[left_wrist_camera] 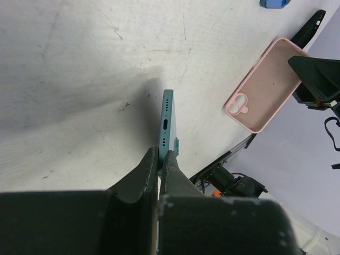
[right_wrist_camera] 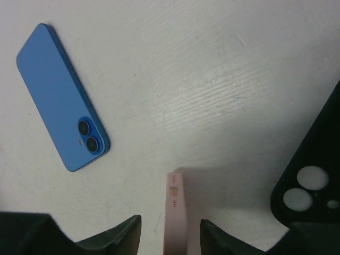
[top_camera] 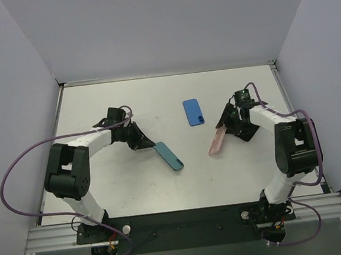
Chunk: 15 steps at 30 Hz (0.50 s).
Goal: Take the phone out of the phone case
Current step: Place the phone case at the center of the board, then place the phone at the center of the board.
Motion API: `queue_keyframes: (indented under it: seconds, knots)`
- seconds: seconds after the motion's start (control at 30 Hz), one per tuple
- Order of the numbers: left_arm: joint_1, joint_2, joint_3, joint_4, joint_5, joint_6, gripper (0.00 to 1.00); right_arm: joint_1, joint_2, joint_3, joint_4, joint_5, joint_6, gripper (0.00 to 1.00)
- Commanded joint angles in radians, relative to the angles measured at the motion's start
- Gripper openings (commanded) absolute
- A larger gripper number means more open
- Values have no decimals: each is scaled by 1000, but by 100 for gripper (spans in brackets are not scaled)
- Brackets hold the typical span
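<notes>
The left pincer [left_wrist_camera: 160,157] pinches the teal phone [left_wrist_camera: 167,119] edge-up, already bare. Ease it flat onto the bench [left_wrist_camera: 79,79] before letting go. Just beyond, the right pincer [right_wrist_camera: 170,223] is spread astride the pink case [right_wrist_camera: 177,204], apparently not gripping. Farthest lies a blue phone [top_camera: 193,111].

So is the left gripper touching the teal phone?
Touching. Left wrist view shows the left gripper shut on the teal phone, both fingers pressed against its sides.

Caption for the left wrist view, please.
Left claw shut on the teal phone, seen edge-on above the white table; the empty pink case shows beyond, to the right.
</notes>
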Motion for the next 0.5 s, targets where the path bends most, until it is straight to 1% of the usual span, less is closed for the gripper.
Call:
queue_keyframes:
  seconds: [0.0,0.03,0.07,0.13,0.17,0.2,0.27,0.3,0.33,0.4,0.43,0.47]
  knots:
    - [48,-5,56,1,-20,122,0,-2,-15,69,-88,97,5,53]
    - [54,-7,58,-9,-29,134,0,-2,-31,78,-108,131,-1,59]
    - [71,-7,64,-22,-50,158,0,-3,-38,87,-136,199,-4,82]
    - [83,-1,79,-59,-67,186,0,-5,-77,93,-194,261,-10,83]
    - [91,2,86,-75,-92,206,0,-5,-92,92,-205,324,-11,84]
    - [97,6,92,-95,-97,214,1,-5,-109,89,-222,342,-9,84]
    - [109,7,92,-105,-103,225,8,-5,-158,78,-229,382,-15,85]
    - [114,4,89,-106,-100,225,18,-5,-172,73,-242,389,-14,85]
    - [116,1,87,-105,-95,226,22,-5,-204,73,-249,393,-15,85]
    - [122,-20,87,-118,-109,234,35,-5,-238,61,-266,399,-12,85]
    - [123,-30,89,-120,-110,238,50,-5,-270,58,-275,399,-12,85]
    - [126,-46,93,-128,-121,252,58,-5,-284,50,-282,398,-14,85]
